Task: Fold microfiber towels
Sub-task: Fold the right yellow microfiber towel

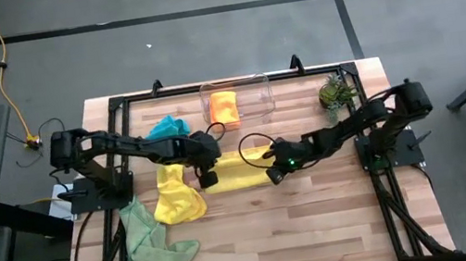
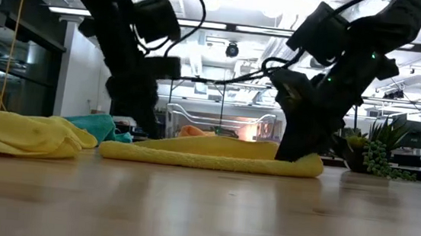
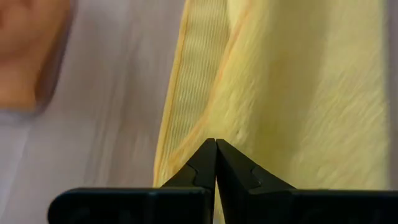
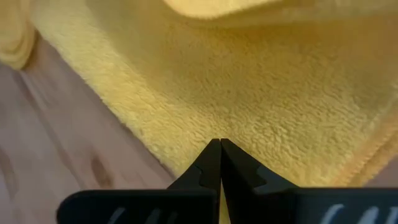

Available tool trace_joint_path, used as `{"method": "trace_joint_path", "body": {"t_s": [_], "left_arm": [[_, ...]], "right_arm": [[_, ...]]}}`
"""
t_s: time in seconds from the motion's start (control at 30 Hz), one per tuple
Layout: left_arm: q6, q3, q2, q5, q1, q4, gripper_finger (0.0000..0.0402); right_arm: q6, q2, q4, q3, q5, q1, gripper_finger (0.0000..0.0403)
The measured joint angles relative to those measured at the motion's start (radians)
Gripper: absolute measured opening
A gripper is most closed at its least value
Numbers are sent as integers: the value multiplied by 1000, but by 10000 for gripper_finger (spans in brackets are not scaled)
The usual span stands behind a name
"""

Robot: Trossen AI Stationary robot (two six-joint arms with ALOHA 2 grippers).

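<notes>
Two grippers, left (image 1: 210, 177) and right (image 1: 272, 176), fingers closed, on yellow towel (image 1: 241, 168); wooden table (image 1: 322, 219), grey floor.

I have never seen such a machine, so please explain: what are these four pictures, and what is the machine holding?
It is a robot with two dark arms at a wooden table. One picture looks down from above, one looks level across the table, and two come from cameras on the wrists. The left gripper and the right gripper are both shut, at opposite ends of a flat yellow towel; whether they pinch it is unclear. Another yellow towel, a green towel and a blue towel lie nearby. An orange towel sits in a clear bin.
</notes>
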Motion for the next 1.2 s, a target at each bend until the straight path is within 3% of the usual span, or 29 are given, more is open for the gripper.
{"method": "trace_joint_path", "body": {"t_s": [0.23, 0.67, 0.77, 0.9, 0.97, 1.2], "left_arm": [[77, 0, 11, -12, 49, -44, 0], [73, 0, -16, -81, 165, -91, 0], [60, 0, -66, -6, 173, -55, 0], [35, 2, -98, 204, 157, 40, 0], [35, 2, -88, 263, 149, 49, 0], [2, 0, 56, 274, 101, 66, 0]], "right_arm": [[25, 10, -2, 0, 10, 0, 0], [76, 10, -54, 1, 31, 10, 0], [80, 10, -55, 1, 35, 10, 0], [140, 10, -63, 2, 37, 10, 0], [179, 10, -67, 2, 39, 10, 0], [232, 9, -85, 2, 42, 14, 0]]}}
